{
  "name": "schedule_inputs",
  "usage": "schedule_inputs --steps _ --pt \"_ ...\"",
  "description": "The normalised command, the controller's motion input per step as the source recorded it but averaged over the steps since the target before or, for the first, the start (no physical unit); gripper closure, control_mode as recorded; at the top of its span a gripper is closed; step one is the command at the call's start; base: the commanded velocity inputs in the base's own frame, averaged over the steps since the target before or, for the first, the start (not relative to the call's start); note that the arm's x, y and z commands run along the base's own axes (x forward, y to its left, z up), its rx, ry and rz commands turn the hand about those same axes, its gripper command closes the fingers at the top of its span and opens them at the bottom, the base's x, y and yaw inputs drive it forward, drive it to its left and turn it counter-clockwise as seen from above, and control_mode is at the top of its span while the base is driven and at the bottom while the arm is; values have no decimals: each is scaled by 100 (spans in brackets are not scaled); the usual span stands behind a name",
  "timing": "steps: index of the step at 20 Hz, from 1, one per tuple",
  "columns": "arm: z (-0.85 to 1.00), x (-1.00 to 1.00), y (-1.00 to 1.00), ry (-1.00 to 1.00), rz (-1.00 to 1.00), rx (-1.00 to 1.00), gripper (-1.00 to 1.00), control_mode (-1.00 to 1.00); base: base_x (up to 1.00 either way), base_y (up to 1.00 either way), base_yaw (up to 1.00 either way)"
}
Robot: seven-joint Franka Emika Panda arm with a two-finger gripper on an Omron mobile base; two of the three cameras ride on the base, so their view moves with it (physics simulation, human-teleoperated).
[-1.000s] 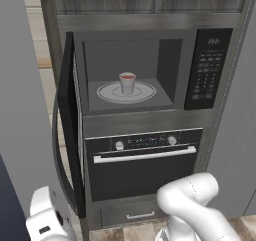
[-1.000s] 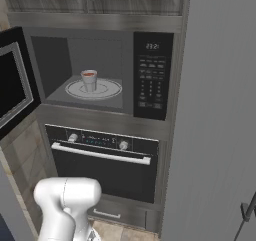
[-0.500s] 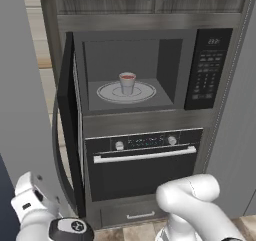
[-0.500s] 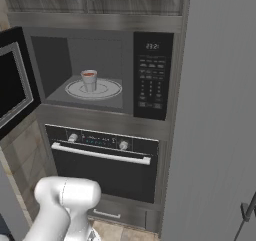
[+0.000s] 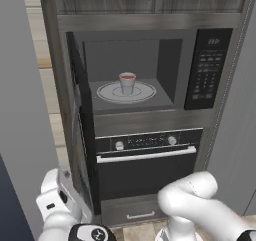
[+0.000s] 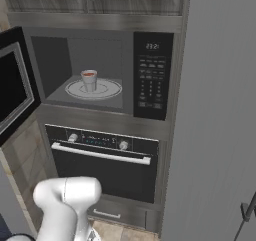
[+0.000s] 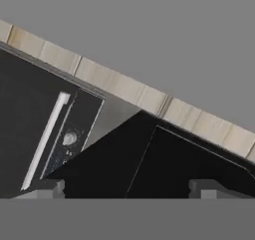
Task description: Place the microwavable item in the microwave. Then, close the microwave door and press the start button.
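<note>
The cup (image 5: 127, 82) stands upright on the turntable (image 5: 107, 92), mouth up; gripper (image 7: 127, 188) spread, empty.

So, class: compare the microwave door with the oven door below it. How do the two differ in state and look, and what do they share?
The microwave door is swung wide open to the left; the oven door is shut. The microwave door hinges at its left side and shows a framed window; the oven door carries a horizontal silver bar handle along its top. Both are black with dark glass fronts, set in the same cabinet column.
</note>
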Motion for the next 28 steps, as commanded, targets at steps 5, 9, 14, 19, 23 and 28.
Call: schedule_inputs --steps 5,9,14,19,23,28 --pt "42 -3 -100 -7 -6 1 -100 -100 0 0 0" --pt "51 2 -100 -2 -3 4 -100 -100 0 0 0" --pt "33 16 -100 0 -1 9 -100 -100 0 0 0" --pt "20 43 -94 2 -7 12 -100 -100 0 0 0" --pt "58 91 -41 1 -14 7 -100 -100 0 0 0" --pt "57 95 -2 4 -29 1 -100 -100 0 0 0"
